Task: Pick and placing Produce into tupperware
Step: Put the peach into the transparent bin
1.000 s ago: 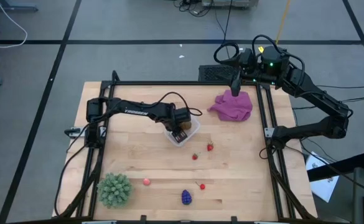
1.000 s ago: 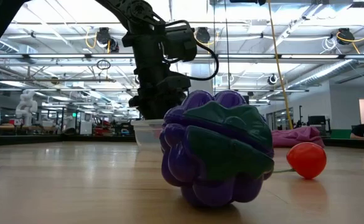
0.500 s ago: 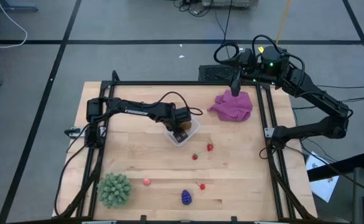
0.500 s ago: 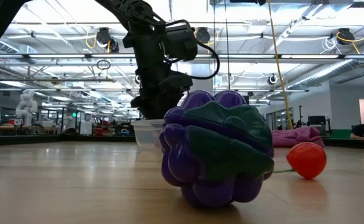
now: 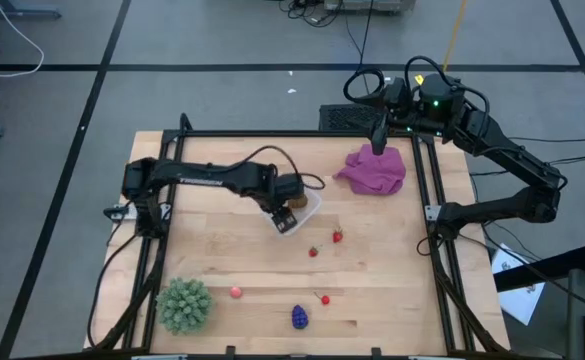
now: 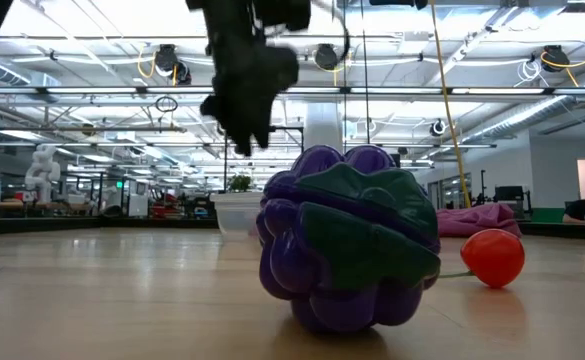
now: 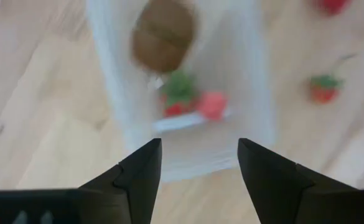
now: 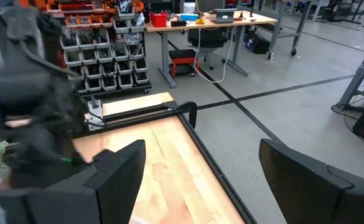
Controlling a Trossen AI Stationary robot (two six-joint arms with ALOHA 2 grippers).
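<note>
Left gripper [image 5: 283,218] has lifted clear of the tupperware [image 5: 305,208] since 0.5 s ago: low view had it down at the tub's rim, now it hangs above it; arm base also swung a bit toward the surface's left edge. Jaws apart, nothing between them, per left wrist view.

Tupperware: small clear plastic square tub w/ rounded corners, near the middle of the surface, slightly toward the back. Inside, per left wrist view: brown oval [image 7: 163,40], matte, plus a red berry [image 7: 211,104] w/ green leafy bit beside it. Blurred, so exact count not clear.

Still outside on the surface: two small red berries [image 5: 337,236] just in front-right of tub, pink piece [image 5: 236,292] near front, red cherry-like piece w/ thin stem [image 5: 325,298], and grape bunch [image 5: 299,317], purple-blue, glossy, lumpy, w/ green leaf moulded on top, near front edge. Low view has it close-up.

Green spiky ball plant [image 5: 183,304] at front-left corner. Magenta-purple cloth [image 5: 374,169], crumpled, at back right. Surface [image 5: 212,260] is pale wood planks inside a black frame.

Right gripper [image 5: 378,138] hovers above the cloth's back edge, jaws apart & empty. White lettering on left arm link, too small to read.
</note>
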